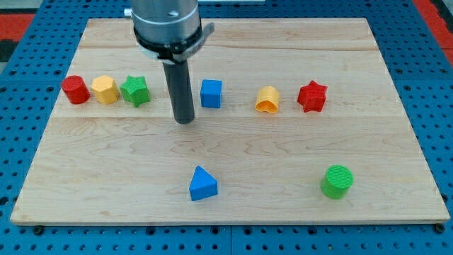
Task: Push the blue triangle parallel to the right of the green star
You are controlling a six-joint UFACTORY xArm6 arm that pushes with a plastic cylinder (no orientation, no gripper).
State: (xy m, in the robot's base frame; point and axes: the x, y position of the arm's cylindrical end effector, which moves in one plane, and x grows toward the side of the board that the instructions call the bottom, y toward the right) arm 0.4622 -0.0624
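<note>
The blue triangle [203, 184] lies near the view's bottom, at the middle of the wooden board [106, 184]. The green star [135, 91] sits at the upper left, close beside a yellow block [105, 89]. My tip [184, 120] rests on the board between the green star and a blue cube [211, 93], slightly below their row. It stands well above the blue triangle in the view and touches no block.
A red cylinder [75, 90] sits left of the yellow block. A second yellow block [267, 100] and a red star [312, 96] sit at the upper right. A green cylinder [337, 181] sits at the lower right.
</note>
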